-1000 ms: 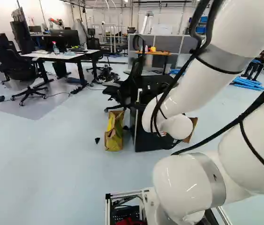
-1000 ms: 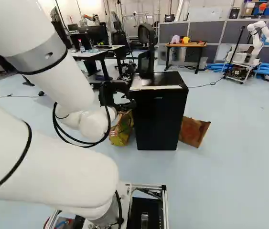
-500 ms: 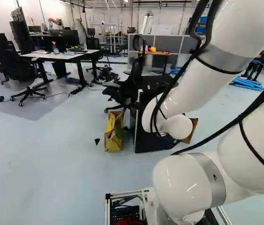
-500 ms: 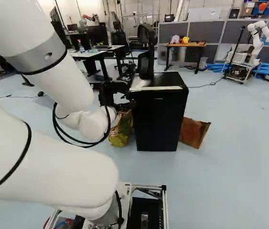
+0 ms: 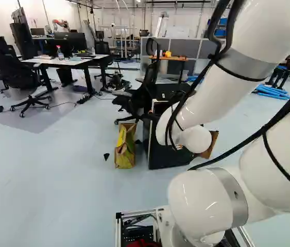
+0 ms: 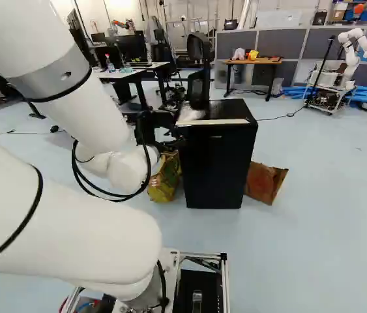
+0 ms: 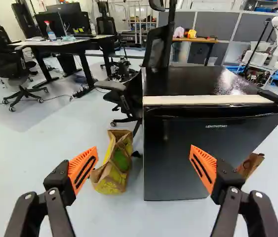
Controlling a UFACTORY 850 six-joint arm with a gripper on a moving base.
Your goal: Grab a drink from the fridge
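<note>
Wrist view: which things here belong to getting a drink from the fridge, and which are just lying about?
For the job:
- fridge, door apparently shut, so no drink inside shows
- gripper, open

Just lying about:
- yellow-and-brown bag beside the fridge
- brown bag on its other side
- office chair
- desk with a bottle

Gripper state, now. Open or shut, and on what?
Gripper: open, fingers wide apart, nothing between the pads.
</note>
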